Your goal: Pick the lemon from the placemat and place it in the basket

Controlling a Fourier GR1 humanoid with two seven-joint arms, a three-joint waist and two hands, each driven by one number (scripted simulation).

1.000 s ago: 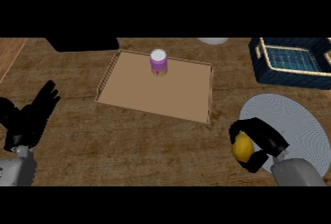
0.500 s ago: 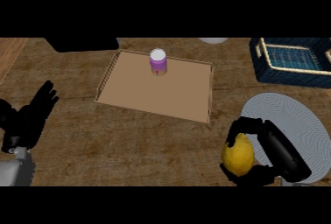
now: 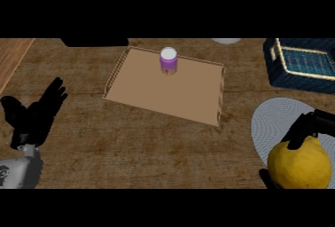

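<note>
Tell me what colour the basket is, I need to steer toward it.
Dark blue basket with a cream rim, at the head view's upper right.

One lemon (image 3: 300, 163), one basket (image 3: 302, 64), one bottle (image 3: 169, 60), one placemat (image 3: 271, 119).

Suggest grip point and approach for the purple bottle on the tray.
Take the purple bottle round its body below the white cap, from the right side or the front. It stands upright near the tray's far edge, so that wall crowds a reach from behind. The left robot hand is free; the right robot hand holds the lemon.
</note>
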